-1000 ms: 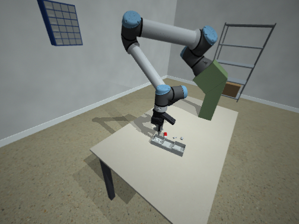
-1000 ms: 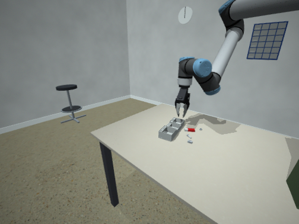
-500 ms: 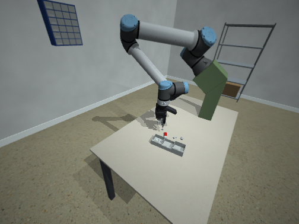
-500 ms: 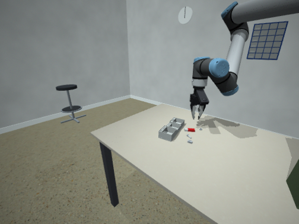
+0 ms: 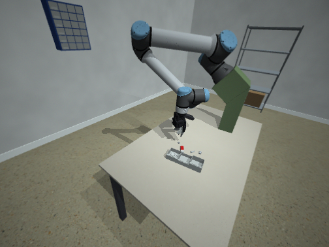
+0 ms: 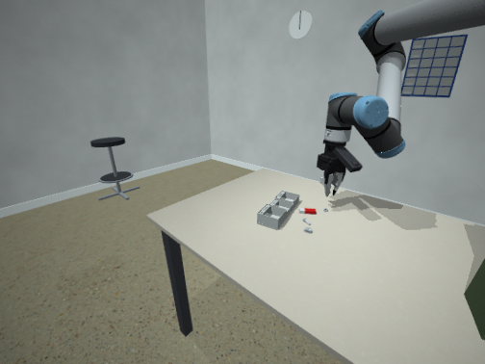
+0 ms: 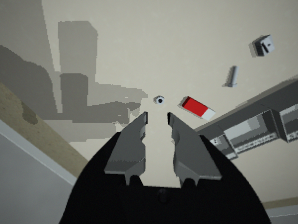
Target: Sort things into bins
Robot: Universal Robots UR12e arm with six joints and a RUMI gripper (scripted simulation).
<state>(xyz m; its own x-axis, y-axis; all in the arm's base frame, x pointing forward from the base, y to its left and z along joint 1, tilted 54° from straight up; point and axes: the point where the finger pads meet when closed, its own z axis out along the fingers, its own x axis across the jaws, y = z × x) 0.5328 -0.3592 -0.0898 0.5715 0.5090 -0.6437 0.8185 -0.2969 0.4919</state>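
A grey row of three bins [image 5: 184, 159] stands on the table, also in the exterior view [image 6: 278, 210] and at the right of the wrist view [image 7: 255, 122]. Beside it lie a small ring-shaped nut [image 7: 159, 100], a red and white block [image 7: 197, 107], a grey bolt [image 7: 232, 76] and a small grey-white block [image 7: 262, 45]. My gripper [image 7: 157, 113] hangs above the table, just off the nut [image 6: 325, 210] and apart from it. Its fingers stand close together with a narrow gap and nothing between them. It also shows in the top and exterior views [image 5: 181, 133] [image 6: 332, 193].
A green block [image 5: 233, 98] that carries the arm stands at the table's far right. A metal shelf [image 5: 267, 65] is behind it. A stool [image 6: 113, 166] stands on the floor far to the left. The table's back edge is close behind the gripper.
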